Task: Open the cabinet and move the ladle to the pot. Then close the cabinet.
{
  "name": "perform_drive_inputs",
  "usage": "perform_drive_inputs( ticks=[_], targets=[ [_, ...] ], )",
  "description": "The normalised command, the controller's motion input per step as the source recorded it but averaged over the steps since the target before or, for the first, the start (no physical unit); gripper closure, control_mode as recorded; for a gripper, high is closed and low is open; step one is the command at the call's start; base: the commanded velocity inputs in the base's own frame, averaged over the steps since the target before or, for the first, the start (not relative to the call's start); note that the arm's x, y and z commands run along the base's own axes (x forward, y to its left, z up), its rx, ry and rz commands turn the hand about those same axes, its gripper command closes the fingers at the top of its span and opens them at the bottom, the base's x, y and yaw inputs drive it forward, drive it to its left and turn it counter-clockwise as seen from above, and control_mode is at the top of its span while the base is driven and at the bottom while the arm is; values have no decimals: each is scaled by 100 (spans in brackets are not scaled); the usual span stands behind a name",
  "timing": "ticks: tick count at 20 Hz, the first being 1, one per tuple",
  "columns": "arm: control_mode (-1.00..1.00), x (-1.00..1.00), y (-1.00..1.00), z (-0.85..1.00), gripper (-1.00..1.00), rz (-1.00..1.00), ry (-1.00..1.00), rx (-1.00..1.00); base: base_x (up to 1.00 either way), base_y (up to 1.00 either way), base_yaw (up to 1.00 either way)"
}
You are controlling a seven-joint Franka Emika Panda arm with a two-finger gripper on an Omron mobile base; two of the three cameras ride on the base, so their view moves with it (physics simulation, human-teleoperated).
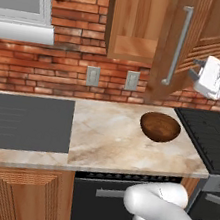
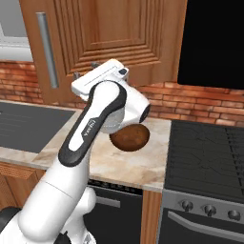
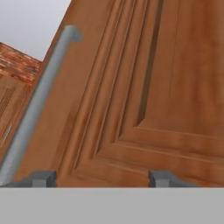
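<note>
The cabinet point(image 1: 134, 22) hangs on the brick wall with its door point(image 1: 194, 40) swung out, and the shelf inside looks bare. A long silver bar handle point(image 1: 178, 45) runs down the door. My gripper point(image 1: 194, 67) sits just right of that handle, facing the raised panel. In the hand view the fingertips point(image 3: 43, 177) stand wide apart against the door point(image 3: 166, 87), with the handle point(image 3: 35, 105) by the left tip and nothing between them. From the right base view the gripper point(image 2: 85, 69) is close to the door point(image 2: 119, 28). The ladle and the pot are out of view.
A dark-brown wooden bowl point(image 1: 160, 126) rests on the marble counter point(image 1: 106, 142) below the open door. A black stove point(image 1: 209, 134) lies to the right and a grey sink point(image 1: 24, 120) to the left. Two outlets point(image 1: 92, 75) sit on the brick wall.
</note>
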Motion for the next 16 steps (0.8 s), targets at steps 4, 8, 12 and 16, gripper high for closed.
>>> perform_drive_inputs(
  ticks=[4, 8, 12, 16],
  targets=[
    [-100, 69, 27, 1, -100, -40, 7, -14, 0, 0, 0],
    [-100, 79, 9, 0, -100, -45, 10, -11, 0, 0, 0],
    [-100, 92, 1, 0, -100, -44, 15, -8, 0, 0, 0],
    [-100, 91, 0, 0, -100, -39, 20, -3, 0, 0, 0]
  ],
)
